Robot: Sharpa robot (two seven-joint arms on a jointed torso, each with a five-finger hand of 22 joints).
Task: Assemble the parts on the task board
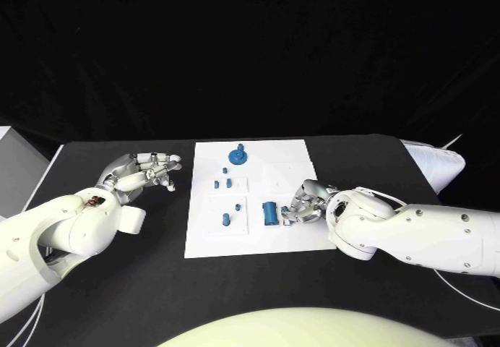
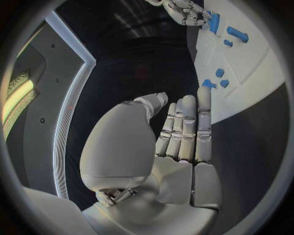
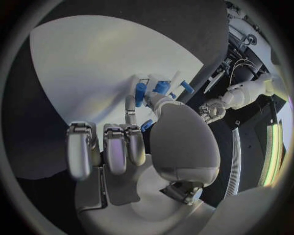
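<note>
The white task board lies mid-table with several blue parts on it: a round knobbed piece at the far end, small pegs in the middle, and a blue cylinder lying on its side. My right hand hovers over the board's right side, right beside the cylinder. It pinches a small blue part between thumb and a finger, its other fingers curled; one fingertip stops just short of the cylinder. My left hand hovers over the black table left of the board, its fingers straight and holding nothing.
In the left wrist view the board with its blue parts lies ahead of the fingers, with my right hand at its far side. A white box edge stands at the table's far left.
</note>
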